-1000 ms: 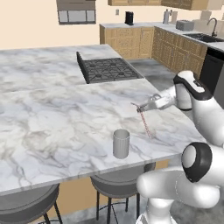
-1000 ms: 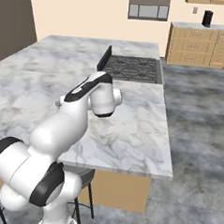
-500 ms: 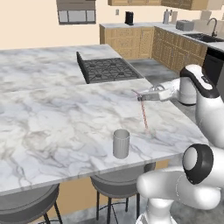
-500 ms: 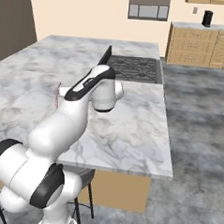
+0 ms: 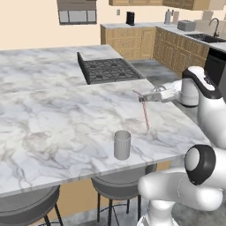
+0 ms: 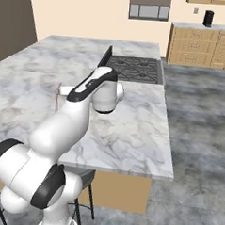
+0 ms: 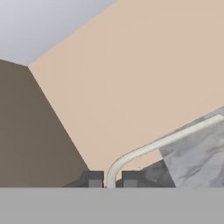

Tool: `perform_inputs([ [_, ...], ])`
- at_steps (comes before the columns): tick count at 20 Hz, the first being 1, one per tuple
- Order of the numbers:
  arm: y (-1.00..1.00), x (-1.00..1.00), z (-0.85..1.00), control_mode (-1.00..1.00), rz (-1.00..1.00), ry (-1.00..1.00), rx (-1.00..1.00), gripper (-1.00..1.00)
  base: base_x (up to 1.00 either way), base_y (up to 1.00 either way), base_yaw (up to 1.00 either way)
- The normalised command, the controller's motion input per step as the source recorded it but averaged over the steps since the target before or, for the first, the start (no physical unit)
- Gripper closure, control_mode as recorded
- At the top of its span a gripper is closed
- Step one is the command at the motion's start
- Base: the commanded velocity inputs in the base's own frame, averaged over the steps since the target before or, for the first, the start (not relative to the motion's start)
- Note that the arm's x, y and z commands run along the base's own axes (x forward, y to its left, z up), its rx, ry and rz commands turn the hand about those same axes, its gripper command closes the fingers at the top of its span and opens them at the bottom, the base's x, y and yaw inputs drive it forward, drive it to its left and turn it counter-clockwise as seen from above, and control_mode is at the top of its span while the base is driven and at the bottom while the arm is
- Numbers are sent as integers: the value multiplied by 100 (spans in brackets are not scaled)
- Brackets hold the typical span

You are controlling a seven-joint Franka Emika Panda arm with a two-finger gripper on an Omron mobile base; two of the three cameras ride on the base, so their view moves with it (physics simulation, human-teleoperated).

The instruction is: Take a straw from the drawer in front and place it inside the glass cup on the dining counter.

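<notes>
My gripper [image 5: 142,96] is shut on the bent top of the thin reddish-pink straw [image 5: 145,115], which hangs nearly upright over the dining counter [image 5: 53,128]. The straw's lower end is above the marble, a little beyond and to the right of the glass cup [image 5: 122,145]. The cup stands upright near the counter's front edge. From the right base view the straw [image 6: 57,100] hangs at the far end of my arm, under the gripper [image 6: 60,89]. In the hand view the straw [image 7: 144,148] curves up from between the two fingertips [image 7: 93,179]. The drawer is out of view.
A black cooktop [image 5: 108,69] is set into the counter beyond the gripper. Two round stools [image 5: 114,187] stand under the counter's front edge. Wooden cabinets with a sink [image 5: 207,37] line the far wall.
The gripper has lifted the straw slightly and carried it a little farther over the counter, then nearly stopped. The cup has not moved.
</notes>
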Motion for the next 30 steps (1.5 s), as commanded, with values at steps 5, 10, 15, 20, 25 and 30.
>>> perform_inputs([
  [5, 0, 0, -20, -100, 4, 4, 21, 100, 0, 0, 0],
  [10, 0, 1, -5, -100, 10, 0, 17, 100, 0, 0, 0],
  [15, 0, 0, -3, -100, 9, 0, 7, 100, 0, 0, 0],
  [20, 0, 0, -5, -100, 6, 0, 0, 100, 0, 0, 0],
  [25, 1, 0, -7, -100, 7, 0, 0, 100, 0, 0, 0],
  [30, 13, 2, -7, -100, 8, 0, 3, 100, 0, 0, 0],
])
